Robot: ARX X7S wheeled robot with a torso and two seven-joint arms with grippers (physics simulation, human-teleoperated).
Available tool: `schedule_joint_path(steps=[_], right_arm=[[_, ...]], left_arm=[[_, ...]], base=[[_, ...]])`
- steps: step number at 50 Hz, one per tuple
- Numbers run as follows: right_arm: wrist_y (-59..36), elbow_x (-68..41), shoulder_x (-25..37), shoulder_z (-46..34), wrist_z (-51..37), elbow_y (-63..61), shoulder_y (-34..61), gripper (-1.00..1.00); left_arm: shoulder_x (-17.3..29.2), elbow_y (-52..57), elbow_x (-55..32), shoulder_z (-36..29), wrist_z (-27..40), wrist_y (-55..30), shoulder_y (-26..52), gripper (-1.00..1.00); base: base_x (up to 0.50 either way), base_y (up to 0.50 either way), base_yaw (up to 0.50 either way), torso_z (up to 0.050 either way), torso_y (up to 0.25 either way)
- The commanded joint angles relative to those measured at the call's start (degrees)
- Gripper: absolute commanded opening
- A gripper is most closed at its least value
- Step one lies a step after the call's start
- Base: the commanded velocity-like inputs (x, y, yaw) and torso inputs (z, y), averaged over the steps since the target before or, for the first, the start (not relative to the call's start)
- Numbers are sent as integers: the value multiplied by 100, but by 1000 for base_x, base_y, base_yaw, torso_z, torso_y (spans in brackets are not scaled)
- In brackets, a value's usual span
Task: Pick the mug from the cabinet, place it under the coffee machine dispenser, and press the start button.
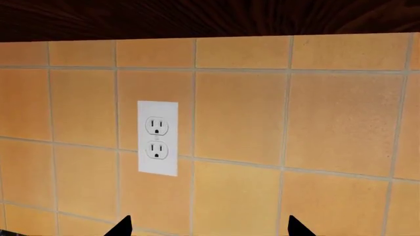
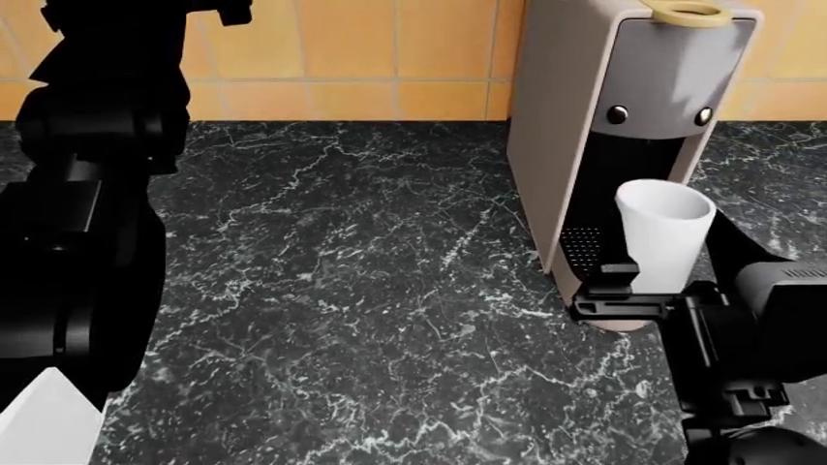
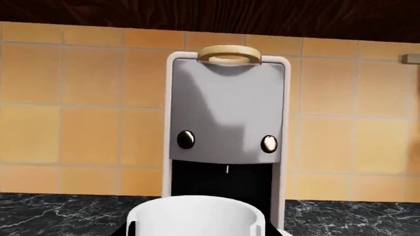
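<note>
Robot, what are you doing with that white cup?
The right gripper is holding the white mug right at the front of the coffee machine, by its black recess and over the drip tray. Whether the mug is set down yet cannot be told. The two round buttons are untouched. The left gripper is open and empty, facing a wall outlet.

The mug (image 2: 664, 232) is seen as a plain white cup, upright, with its open rim turned up. It is placed at the front of the coffee machine dispenser (image 2: 607, 136), before the black recess and above the perforated drip tray (image 2: 583, 247). The dispenser is tall, narrow and pale grey, with two round buttons (image 3: 186, 139) and a beige ring (image 3: 229, 54) on top.
</note>
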State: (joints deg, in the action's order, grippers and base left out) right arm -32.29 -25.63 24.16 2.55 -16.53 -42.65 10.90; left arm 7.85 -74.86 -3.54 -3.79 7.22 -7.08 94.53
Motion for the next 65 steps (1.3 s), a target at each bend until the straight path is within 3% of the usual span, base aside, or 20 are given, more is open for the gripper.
schedule_joint_path(steps=[1, 65], right_arm=[[318, 540, -56, -279, 116, 537, 286, -100], [1113, 987, -357, -810, 295, 2942, 1265, -100]], left_arm=[[2, 1, 35, 42, -7, 2, -6, 100], [-21, -3, 187, 197, -19, 14, -64, 100]], base=[[0, 0, 0, 0, 0], [0, 0, 0, 0, 0]])
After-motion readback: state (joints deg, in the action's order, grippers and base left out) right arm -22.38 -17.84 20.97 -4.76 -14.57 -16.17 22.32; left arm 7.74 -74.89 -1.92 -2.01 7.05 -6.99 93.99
